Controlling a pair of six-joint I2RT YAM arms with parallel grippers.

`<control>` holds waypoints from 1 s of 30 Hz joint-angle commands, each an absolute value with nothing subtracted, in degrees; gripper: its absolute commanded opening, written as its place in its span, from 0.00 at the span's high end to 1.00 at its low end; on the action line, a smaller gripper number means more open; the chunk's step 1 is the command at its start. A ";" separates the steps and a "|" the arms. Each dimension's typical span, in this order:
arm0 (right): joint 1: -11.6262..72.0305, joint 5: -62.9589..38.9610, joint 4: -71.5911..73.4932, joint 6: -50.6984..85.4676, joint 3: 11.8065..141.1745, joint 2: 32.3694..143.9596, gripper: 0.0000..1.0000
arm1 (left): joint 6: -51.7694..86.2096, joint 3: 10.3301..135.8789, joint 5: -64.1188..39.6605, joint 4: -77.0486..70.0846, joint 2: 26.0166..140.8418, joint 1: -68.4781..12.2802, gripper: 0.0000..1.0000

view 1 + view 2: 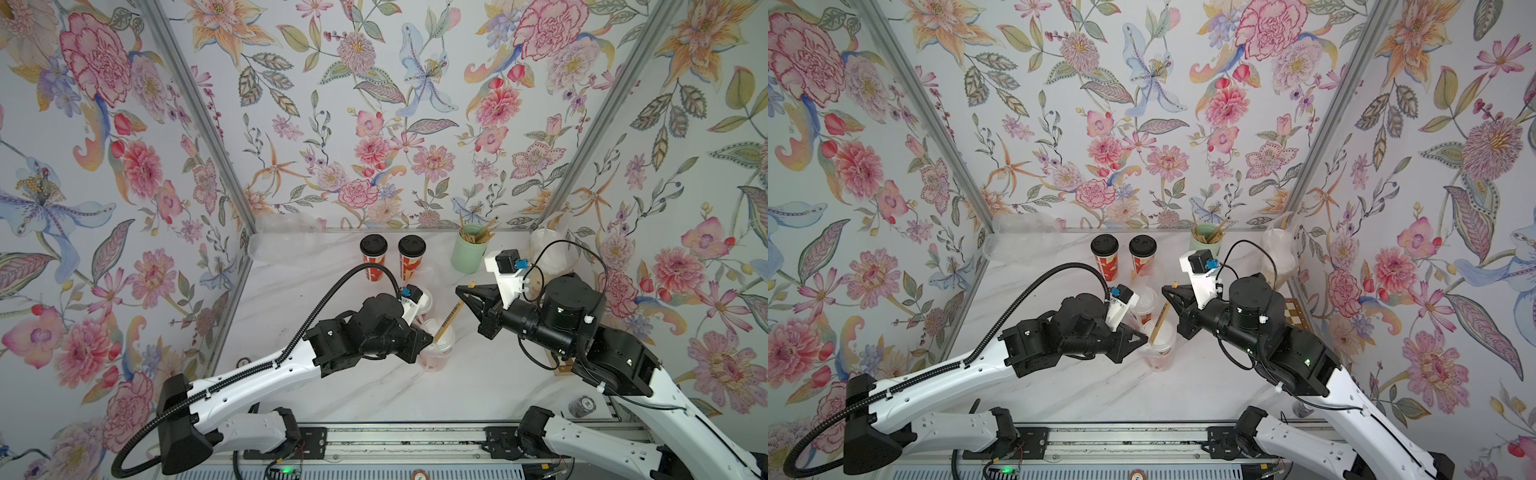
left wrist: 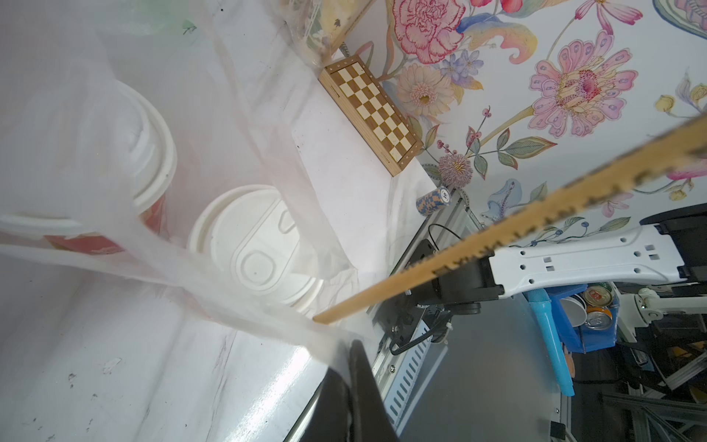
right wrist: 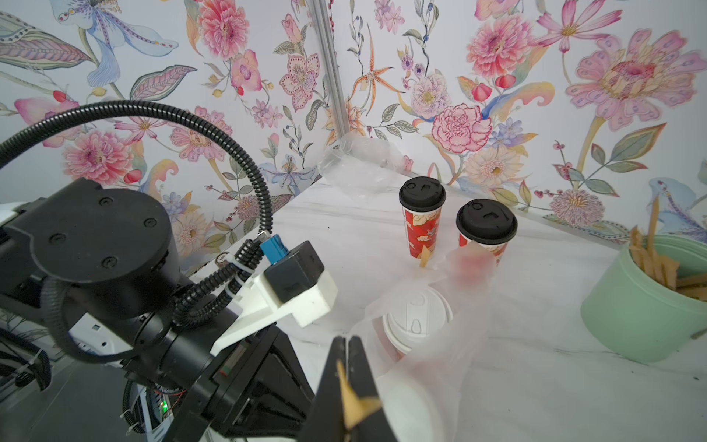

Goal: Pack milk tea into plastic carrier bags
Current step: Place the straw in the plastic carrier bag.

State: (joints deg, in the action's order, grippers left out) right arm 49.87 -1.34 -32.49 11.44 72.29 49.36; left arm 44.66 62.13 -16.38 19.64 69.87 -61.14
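**Both tools closed at a half-packed bag in mid-tabletop**

At the back left corner of the white marbled tabletop [image 1: 478, 386] lies a heap of spare thin clear plastic bags [image 1: 286, 243]. Just right of it stand two tall red printed cups with black lids [image 1: 373, 257] [image 1: 411, 257], upright, close together and outside any bag.

Nearer the front, in the middle, the left tool [image 1: 430, 340] is pinched tight on the film of a thin transparent crinkly carrier bag [image 2: 214, 283] (the left wrist view shows the film drawn taut into the closed jaws). Inside that bag stand two red printed cups with white lids [image 2: 260, 245] [image 2: 149, 145], upright and side by side.

A long brown paper-wrapped straw [image 1: 451, 316] slants from beside the nearer white lid up to the right tool [image 1: 462, 292], which is clamped narrow on its upper end. Whether the straw's lower tip sits inside the bag I cannot tell.

Further right at the back stands a mint-green cup of brown straws [image 1: 469, 253]. Beyond it, by the right wall, a second clear bag [image 1: 548, 257] holds pale cups, too blurred to count. A folded wooden chessboard [image 2: 371, 114] lies along the right edge, and a small stack of poker chips [image 1: 582, 406] sits at the front right.
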 commanded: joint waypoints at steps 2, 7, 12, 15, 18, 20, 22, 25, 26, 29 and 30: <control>50.25 -3.94 -35.37 11.63 71.02 49.13 1.00 | 46.10 61.04 -18.71 15.67 68.73 -61.90 0.95; 50.23 -5.04 -38.08 10.29 70.49 49.53 1.00 | 46.02 60.93 -18.20 16.28 68.82 -61.81 0.95; 50.25 -4.21 -39.22 9.81 69.58 49.53 1.00 | 45.96 60.97 -17.68 16.83 68.68 -61.88 0.95; 50.36 -3.41 -39.27 9.02 68.23 49.35 1.00 | 45.89 60.81 -17.30 16.96 68.40 -61.87 0.95; 50.76 -1.73 -39.13 7.71 66.06 49.13 1.00 | 45.97 60.67 -17.03 16.99 68.21 -61.87 0.95; 51.40 -0.29 -37.85 6.80 64.02 48.76 1.00 | 45.99 60.75 -16.94 17.09 68.12 -61.87 0.95; 52.18 0.52 -35.35 5.88 61.10 47.77 1.00 | 46.03 60.91 -16.87 17.23 68.18 -61.87 0.96; 53.74 0.45 -29.94 4.84 55.33 45.22 1.00 | 45.95 60.95 -16.65 17.23 68.21 -61.84 0.96; 54.11 0.18 -28.24 4.63 53.41 44.21 1.00 | 45.94 61.00 -16.70 17.23 68.20 -61.80 0.96; 55.15 -0.47 -22.35 4.57 46.85 40.53 1.00 | 45.93 61.00 -16.63 17.31 68.20 -61.86 0.97; 55.35 -0.59 -20.12 4.93 44.62 39.13 1.00 | 46.01 60.99 -16.61 17.29 68.19 -61.87 0.97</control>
